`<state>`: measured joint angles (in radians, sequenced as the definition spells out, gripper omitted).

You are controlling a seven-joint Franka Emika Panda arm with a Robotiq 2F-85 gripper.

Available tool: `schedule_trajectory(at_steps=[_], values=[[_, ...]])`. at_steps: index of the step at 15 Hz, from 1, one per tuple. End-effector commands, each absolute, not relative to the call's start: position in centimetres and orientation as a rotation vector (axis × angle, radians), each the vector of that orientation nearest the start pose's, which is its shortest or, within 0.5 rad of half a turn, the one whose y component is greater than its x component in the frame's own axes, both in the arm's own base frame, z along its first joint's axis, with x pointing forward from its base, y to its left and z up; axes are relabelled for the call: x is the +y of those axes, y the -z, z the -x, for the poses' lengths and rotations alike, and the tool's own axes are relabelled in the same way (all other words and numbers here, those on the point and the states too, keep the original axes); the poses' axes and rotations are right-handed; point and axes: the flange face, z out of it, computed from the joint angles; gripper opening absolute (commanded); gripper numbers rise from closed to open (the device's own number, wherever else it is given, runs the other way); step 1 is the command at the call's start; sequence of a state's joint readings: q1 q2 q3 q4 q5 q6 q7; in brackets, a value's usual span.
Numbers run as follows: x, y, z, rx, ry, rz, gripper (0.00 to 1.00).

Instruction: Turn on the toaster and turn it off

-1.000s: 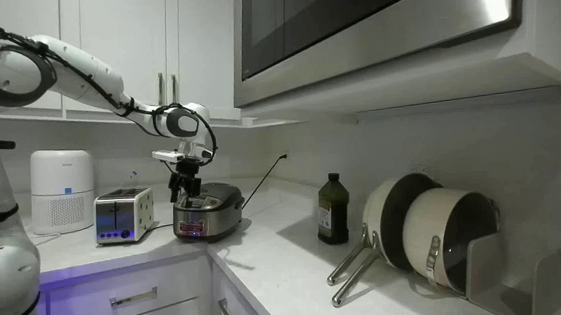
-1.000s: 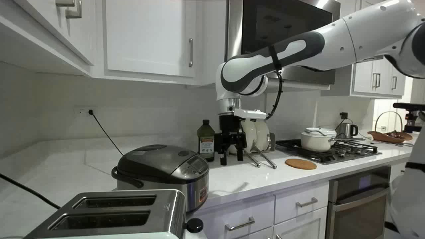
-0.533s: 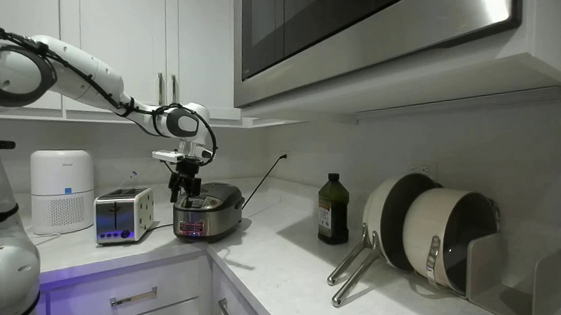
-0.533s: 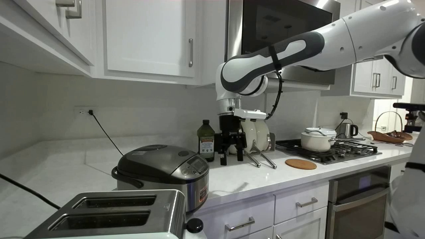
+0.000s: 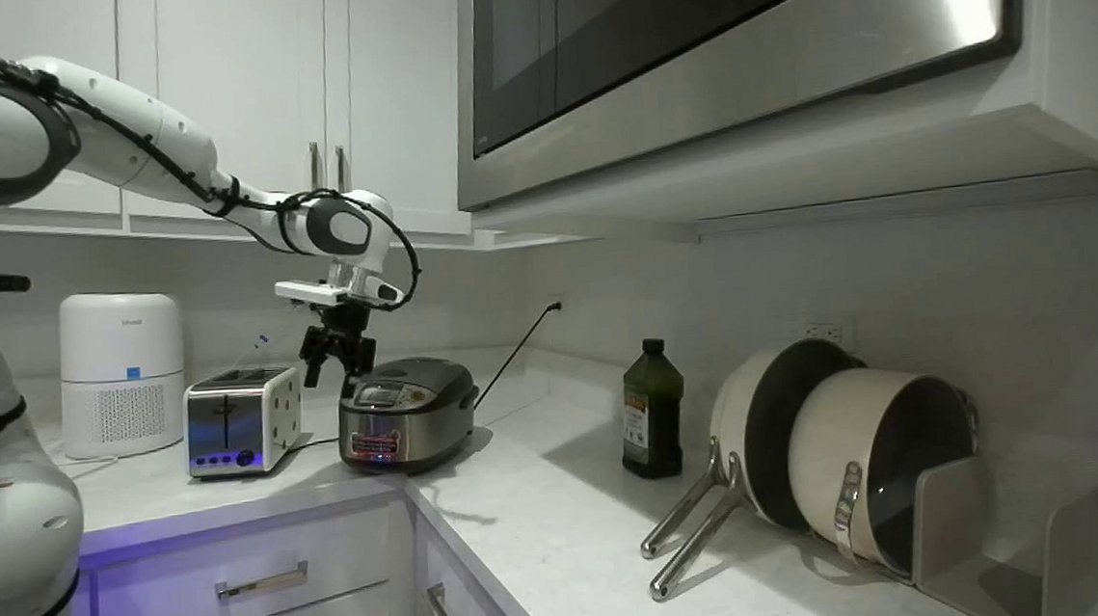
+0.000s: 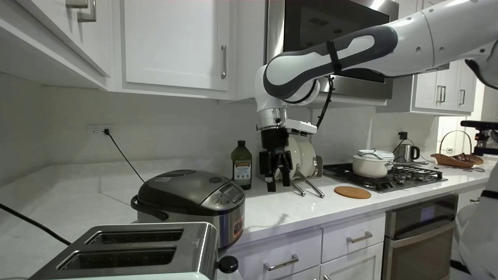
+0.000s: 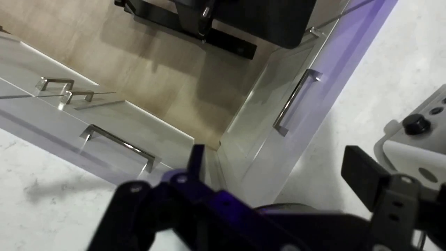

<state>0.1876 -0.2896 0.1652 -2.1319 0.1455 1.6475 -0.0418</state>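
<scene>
The toaster (image 5: 225, 432) stands on the counter in an exterior view, with a blue-lit front panel, a lever (image 5: 225, 408) near the top of its slot and a black dial (image 5: 246, 458). Its silver top (image 6: 200, 249) with two slots fills the lower left in an exterior view. In the wrist view part of the toaster (image 7: 411, 155) shows at the right edge with a black knob (image 7: 416, 124). My gripper (image 5: 330, 386) hangs in the air between toaster and rice cooker, touching neither. In the wrist view the gripper (image 7: 275, 153) is open with nothing between its fingers.
The silver rice cooker (image 5: 412, 424) stands right beside the toaster, close to the gripper. A white appliance (image 5: 122, 372) is behind the toaster. A dark bottle (image 5: 653, 412) and pans (image 5: 835, 462) stand along the wall. Cabinets (image 5: 235, 108) and a microwave (image 5: 686, 57) hang above.
My arm was still at first. In the last half second the gripper has moved up and toward the toaster, away from over the rice cooker's front, and has tilted. The toaster has not moved.
</scene>
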Motion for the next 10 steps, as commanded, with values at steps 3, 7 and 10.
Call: schedule_trajectory(at_steps=[3, 7, 10], values=[[17.3, -54.4, -35.3, -0.808, -0.347, 2.902, 1.00], [18.2, -55.3, -31.5, -0.971, -0.347, 2.805, 1.00], [19.3, -54.4, -29.0, -1.066, -0.313, 2.723, 1.00]])
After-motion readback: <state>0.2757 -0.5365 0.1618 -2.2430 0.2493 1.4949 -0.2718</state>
